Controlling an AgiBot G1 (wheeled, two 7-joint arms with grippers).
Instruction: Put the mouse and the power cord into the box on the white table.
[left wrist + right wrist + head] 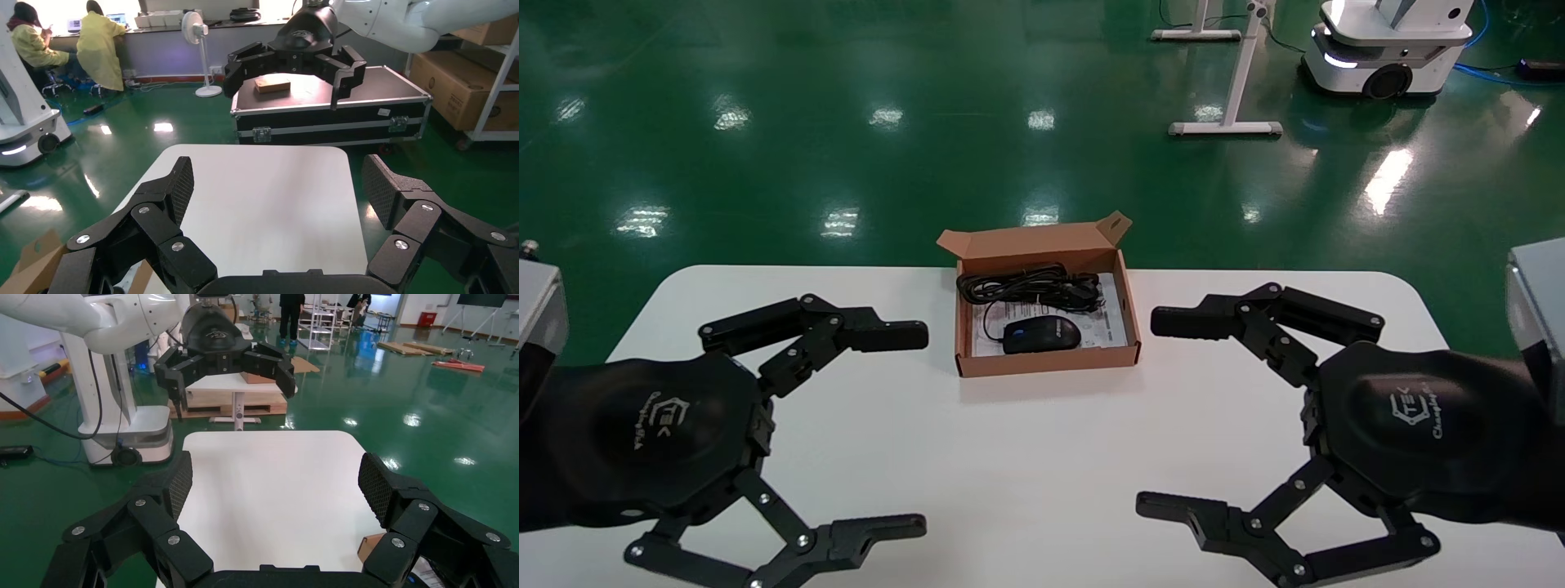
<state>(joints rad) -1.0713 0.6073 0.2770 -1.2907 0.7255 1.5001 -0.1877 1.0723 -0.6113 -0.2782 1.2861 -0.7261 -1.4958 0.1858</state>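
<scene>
Both black grippers are seen nearest the head camera, held high over the near part of the large white rectangular bench [1042,457] with rounded corners. Left gripper [919,429]: fingers spread wide, nothing held, at the left side of the bench. Right gripper [1152,412]: fingers likewise spread wide and empty, at the right side. The two face each other across a bare stretch of benchtop; each is seen by the other's wrist camera at the opposite bench edge.

Between and beyond them, at the far middle edge of the bench, a shallow brown cardboard box [1050,363] is seen with its tabbed flap lid raised. A white printed sheet [1109,327] lines its bottom. Inside, the small black wired mouse [1042,335] with a blue-lit wheel lies on the sheet toward the near wall. The thick black coiled power cord [1030,287] lies behind it, along the far wall.

Green glossy floor surrounds the bench; a white wheeled robot base [1385,49] stands at far right.
</scene>
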